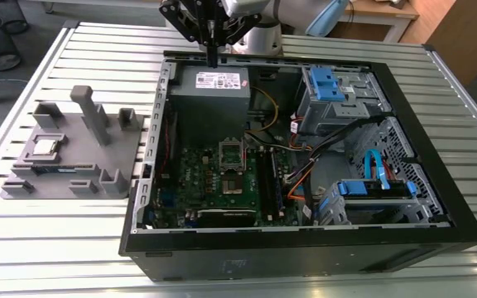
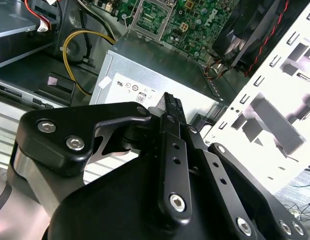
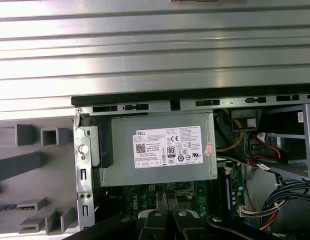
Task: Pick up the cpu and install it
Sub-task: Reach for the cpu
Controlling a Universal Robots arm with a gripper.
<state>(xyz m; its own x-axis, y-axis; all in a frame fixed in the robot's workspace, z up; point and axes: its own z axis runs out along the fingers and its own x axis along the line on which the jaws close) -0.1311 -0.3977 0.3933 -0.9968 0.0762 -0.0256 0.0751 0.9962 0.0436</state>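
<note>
The tool point(image 1: 212, 57) hung over the far edge of the open computer case point(image 1: 305, 251), just above the power supply point(image 1: 213, 81). It was closed to a narrow tip and held nothing. The cpu point(image 1: 46, 146) lay flat in its seat on the grey fixture point(image 1: 97, 167), which stood on the bench point(image 1: 56, 248) beside the case, toward the exterior view's left and well apart from the tool. The socket point(image 1: 231, 155) on the motherboard showed a dark centre inside its metal frame and appeared to have no chip in it.

As I judged it, the work stood at the very start of the pick-up: nothing was grasped and the chip was untouched. Reaching it would have called for the tool to cross from the case to the fixture, open wider than the chip, and come down squarely on two opposite edges of its thin rim. It would also have had to keep clear of the fixture's upright posts, which stood near the seat
</note>
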